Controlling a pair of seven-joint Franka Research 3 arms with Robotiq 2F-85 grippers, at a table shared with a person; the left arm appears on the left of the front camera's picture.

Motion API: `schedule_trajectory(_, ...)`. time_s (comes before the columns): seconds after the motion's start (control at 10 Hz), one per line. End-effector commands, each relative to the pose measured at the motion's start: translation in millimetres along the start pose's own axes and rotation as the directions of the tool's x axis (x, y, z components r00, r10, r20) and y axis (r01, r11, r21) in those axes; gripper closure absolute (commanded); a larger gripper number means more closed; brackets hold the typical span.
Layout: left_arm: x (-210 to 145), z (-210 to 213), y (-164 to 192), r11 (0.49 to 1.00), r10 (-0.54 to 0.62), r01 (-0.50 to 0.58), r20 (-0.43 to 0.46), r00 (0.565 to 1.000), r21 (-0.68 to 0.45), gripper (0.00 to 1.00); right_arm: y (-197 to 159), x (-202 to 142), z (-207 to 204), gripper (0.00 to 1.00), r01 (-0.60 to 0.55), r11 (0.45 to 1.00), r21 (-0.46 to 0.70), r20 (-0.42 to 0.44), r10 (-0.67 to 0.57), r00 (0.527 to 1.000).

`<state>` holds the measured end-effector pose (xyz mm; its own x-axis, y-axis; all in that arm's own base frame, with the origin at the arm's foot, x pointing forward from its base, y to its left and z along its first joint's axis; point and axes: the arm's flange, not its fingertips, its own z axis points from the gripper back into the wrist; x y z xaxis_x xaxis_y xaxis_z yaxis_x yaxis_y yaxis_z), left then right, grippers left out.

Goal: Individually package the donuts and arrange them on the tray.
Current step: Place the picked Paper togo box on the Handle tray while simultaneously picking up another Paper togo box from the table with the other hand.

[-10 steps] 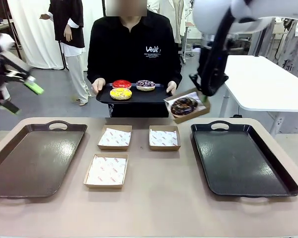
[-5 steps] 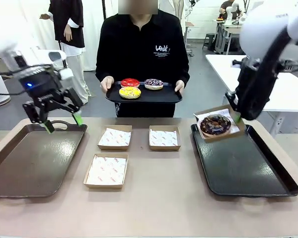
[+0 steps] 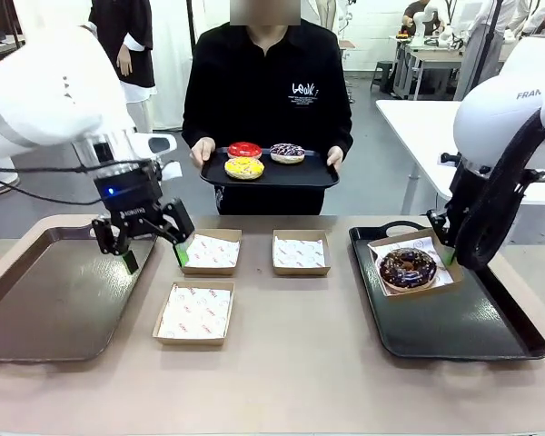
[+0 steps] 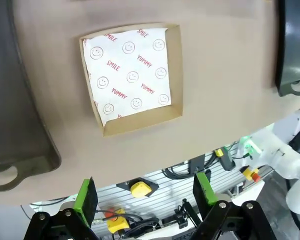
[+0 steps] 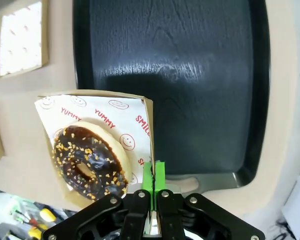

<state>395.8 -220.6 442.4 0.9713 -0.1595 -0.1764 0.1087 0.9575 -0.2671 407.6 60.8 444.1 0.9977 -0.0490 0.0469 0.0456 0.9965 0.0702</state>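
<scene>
The right gripper (image 5: 153, 177) has its fingers clamped together on one side wall of the paper-lined box (image 3: 391, 238), which carries the chocolate donut (image 3: 407, 267) over the far left corner of the right tray (image 3: 454, 318). Whether the box base touches the tray cannot be told. The grip is a single-wall pinch, so the cardboard wall can bend under the load. The box would then tip away from the fingers and the donut would slide towards the low side or out. In the right wrist view the box lies close to the tray's left rim. A release here risks seating the base on the rim, leaving the box canted or dropping it onto the table (image 3: 282, 381). Opening the fingers before the base rests flat would let the box fall and jolt the donut off its paper. The left gripper (image 3: 153, 258) hangs with its fingers wide apart and empty, well above the table between the left tray (image 3: 54, 291) and the far left empty box (image 3: 210, 252). A careless descent there could clip that box wall and push it out of line. The red donut (image 3: 245, 150), yellow donut (image 3: 243, 167) and purple-white donut (image 3: 287, 153) sit on the person's serving tray (image 3: 268, 180), held beyond the table's far edge, unpackaged
</scene>
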Motion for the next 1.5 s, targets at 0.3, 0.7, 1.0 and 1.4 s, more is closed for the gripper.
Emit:
schedule_trajectory(0.3,-3,-29,3,0.999,-0.008,0.008,-0.007,1.000,0.042,0.00,-2,0,-1,0.99,0.004,1.000,0.000,-0.003,-0.004,1.000)
schedule_trajectory(0.7,-3,-29,3,0.999,-0.008,0.008,-0.007,1.000,0.042,0.00,-2,0,-1,0.99,0.004,1.000,0.000,-0.003,-0.004,1.000)
schedule_trajectory(1.0,-3,-29,3,0.999,-0.008,0.008,-0.007,1.000,0.042,0.00,-1,0,-1,0.99,0.001,1.000,0.000,-0.001,-0.001,1.000)
schedule_trajectory(1.4,-4,-34,-4,0.979,-0.093,0.069,0.115,0.989,0.193,0.00,5,-33,-29,0.99,-0.025,0.998,-0.061,-0.059,0.021,0.998)
